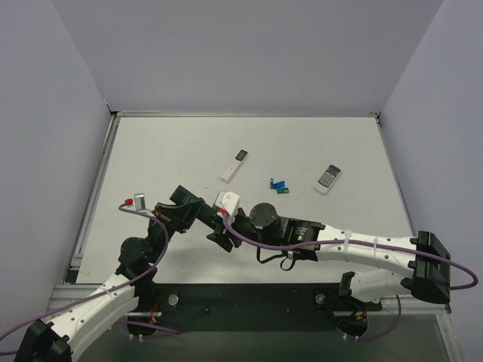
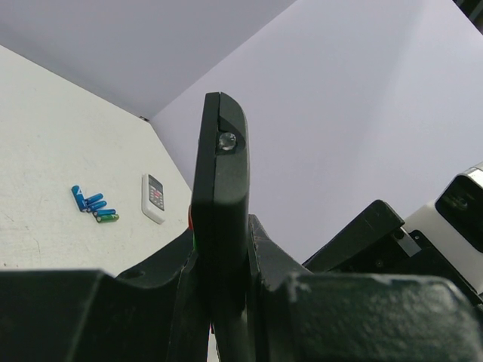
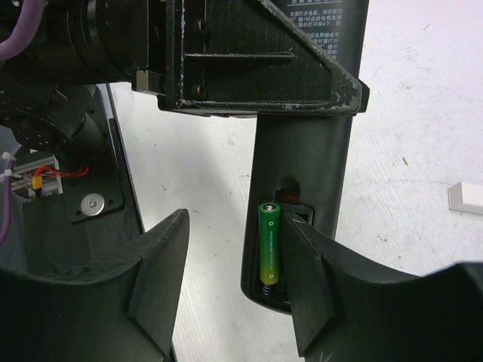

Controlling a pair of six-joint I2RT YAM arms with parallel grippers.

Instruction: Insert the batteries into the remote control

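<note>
Near the centre of the table (image 1: 151, 151), slightly to the left, the 2 arms meet above the surface. The left gripper (image 2: 220, 260) is closed on the remote control (image 2: 219, 188). Its 2 fingers clamp the black body and hold it clear of the table, and the rounded end with its small clear lens projects past the fingertips. In the right wrist view, the back of the remote control faces the camera. The battery compartment (image 3: 275, 249) is uncovered, and 1 green battery (image 3: 269, 241) lies seated lengthwise in it, with a spring coil visible at the lower end of the cell. The right gripper (image 3: 235, 222) has its fingers parted and holds nothing. 1 finger stands off to the side of the remote control, and the other finger (image 3: 317, 286) overlaps the compartment edge just beside the seated cell; contact cannot be confirmed. To the far right of the grippers, well apart from them, a cluster of loose cells lies on the table. It has several blue cells (image 1: 276, 183) and a second green battery (image 1: 284, 191) at its near right end. A short white remote (image 1: 328, 179) with a grey keypad lies right of the cluster. A white stick remote (image 1: 235, 166) with a dark far end lies left of it.
</note>
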